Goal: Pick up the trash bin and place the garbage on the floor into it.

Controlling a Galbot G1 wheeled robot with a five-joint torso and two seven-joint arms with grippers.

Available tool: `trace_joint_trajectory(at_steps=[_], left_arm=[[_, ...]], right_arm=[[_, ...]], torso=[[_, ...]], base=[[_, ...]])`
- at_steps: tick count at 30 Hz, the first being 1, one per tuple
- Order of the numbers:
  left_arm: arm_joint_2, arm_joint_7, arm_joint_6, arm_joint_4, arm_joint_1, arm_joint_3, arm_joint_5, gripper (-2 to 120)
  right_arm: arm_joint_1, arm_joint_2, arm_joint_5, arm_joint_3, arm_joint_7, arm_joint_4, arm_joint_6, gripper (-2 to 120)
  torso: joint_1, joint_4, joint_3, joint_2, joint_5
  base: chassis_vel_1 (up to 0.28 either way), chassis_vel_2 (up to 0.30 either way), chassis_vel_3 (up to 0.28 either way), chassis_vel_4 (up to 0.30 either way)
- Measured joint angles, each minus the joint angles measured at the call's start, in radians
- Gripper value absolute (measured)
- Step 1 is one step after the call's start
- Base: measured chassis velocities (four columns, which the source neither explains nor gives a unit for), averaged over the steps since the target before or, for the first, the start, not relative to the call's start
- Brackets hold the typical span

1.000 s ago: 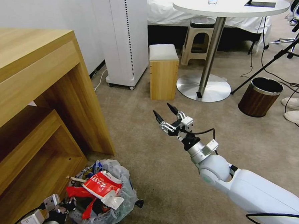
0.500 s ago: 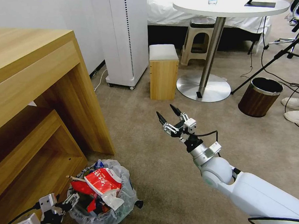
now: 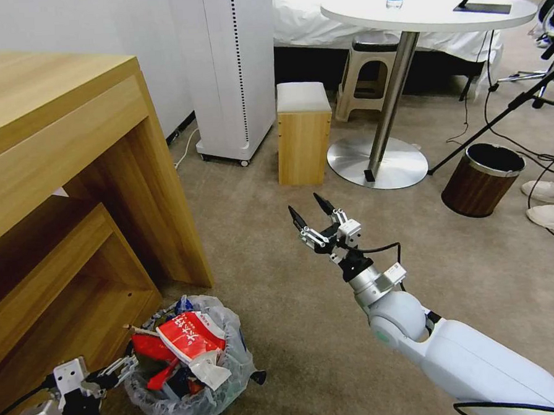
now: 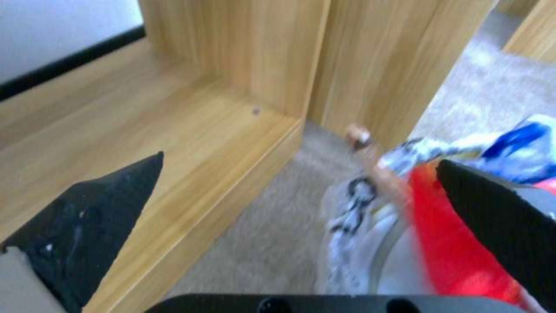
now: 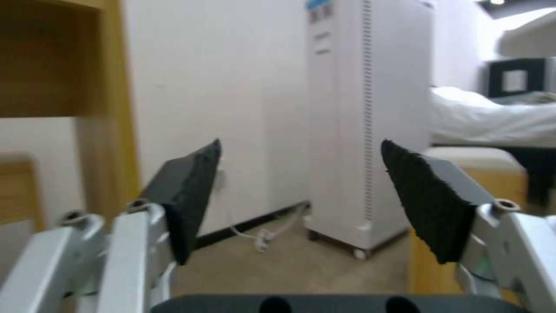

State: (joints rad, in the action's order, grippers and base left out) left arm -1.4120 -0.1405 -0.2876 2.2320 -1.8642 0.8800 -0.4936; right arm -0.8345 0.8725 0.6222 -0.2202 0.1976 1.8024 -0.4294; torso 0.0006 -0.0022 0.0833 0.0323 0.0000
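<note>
The trash bin (image 3: 232,364), lined with a crinkly clear bag, stands on the beige floor (image 3: 296,343) beside the wooden desk. It is packed with garbage: a red-and-white wrapper (image 3: 190,337), a wooden stick (image 3: 141,331) and a blue-white carton (image 3: 182,306). My left gripper (image 3: 125,368) hovers open just left of the bin's rim, holding nothing. In the left wrist view the left gripper (image 4: 295,195) is spread wide, with the bin's bag (image 4: 347,217) and red wrapper (image 4: 440,243) by one finger. My right gripper (image 3: 304,205) is open in the air over the carpet; the right gripper (image 5: 298,200) holds nothing.
A wooden desk (image 3: 70,150) with a low shelf crowds the left. Farther off stand a white floor unit (image 3: 232,67), a wooden stool (image 3: 303,132), a round table's base (image 3: 377,162) and a brown wood-grain bin (image 3: 483,178). Cables, tripod legs and a person's shoes (image 3: 552,202) are at right.
My left gripper has opened off the bin's rim and risen a little. The garbage in the bin settled slightly. The right arm barely moved.
</note>
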Motion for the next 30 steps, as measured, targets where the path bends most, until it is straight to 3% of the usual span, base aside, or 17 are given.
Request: trace_joint_trajectory(at_steps=[5, 8, 9, 13, 17, 19, 21, 24, 30], left_arm=[[-0.032, 0.039, 0.028, 0.037, 0.002, -0.011, 0.043, 111], [-0.06, 0.067, 0.053, 0.072, 0.0, -0.025, 0.096, 103], [-0.06, 0.067, 0.053, 0.072, 0.0, -0.025, 0.096, 103], [-0.083, 0.094, 0.069, 0.117, -0.006, -0.029, 0.157, 100], [-0.089, 0.098, 0.073, 0.136, -0.01, -0.031, 0.178, 100], [-0.094, 0.103, 0.08, 0.154, -0.021, -0.034, 0.205, 100], [-0.095, 0.106, 0.081, 0.16, -0.024, -0.034, 0.216, 100], [-0.096, 0.116, 0.09, 0.176, -0.035, -0.039, 0.238, 100], [-0.095, 0.13, 0.1, 0.185, -0.051, -0.047, 0.268, 100]], right_arm=[[-0.043, 0.014, 0.003, 0.092, 0.055, 0.002, 0.02, 89], [-0.098, 0.026, -0.015, 0.231, 0.075, 0.016, 0.024, 99], [-0.098, 0.026, -0.015, 0.231, 0.075, 0.016, 0.024, 99], [-0.166, 0.04, -0.057, 0.427, 0.1, 0.058, 0.051, 100], [-0.197, 0.047, -0.073, 0.523, 0.112, 0.072, 0.057, 100], [-0.252, 0.062, -0.083, 0.649, 0.132, 0.093, 0.072, 100], [-0.275, 0.067, -0.088, 0.691, 0.141, 0.104, 0.086, 100], [-0.382, 0.089, -0.106, 0.837, 0.169, 0.149, 0.146, 100], [-0.515, 0.113, -0.124, 0.897, 0.2, 0.167, 0.156, 100]], torso=[[0.0, 0.0, 0.0, 0.0, 0.0], [0.0, -0.0001, 0.0, 0.0, 0.0002], [0.0, -0.0001, 0.0, 0.0, 0.0002], [0.0, -0.0001, 0.0, 0.0, 0.0001], [0.0, -0.0001, 0.0, 0.0, 0.0003], [0.0, 0.0, 0.0, 0.0, 0.0001], [0.0, 0.0, 0.0, 0.0, 0.0003], [0.0, -0.0002, 0.0, 0.0, 0.0002], [0.0, -0.0003, 0.0, 0.0, 0.0001]], base=[[0.0, 0.0, 0.0, 0.0], [0.0, 0.0, 0.0, 0.0], [0.0, 0.0, 0.0, 0.0], [0.0, 0.0, 0.0, 0.0], [0.0, 0.0, 0.0, 0.0], [0.0, 0.0, 0.0, 0.0], [0.0, 0.0, 0.0, 0.0], [0.0, 0.0, 0.0, 0.0], [0.0, 0.0, 0.0, 0.0]])
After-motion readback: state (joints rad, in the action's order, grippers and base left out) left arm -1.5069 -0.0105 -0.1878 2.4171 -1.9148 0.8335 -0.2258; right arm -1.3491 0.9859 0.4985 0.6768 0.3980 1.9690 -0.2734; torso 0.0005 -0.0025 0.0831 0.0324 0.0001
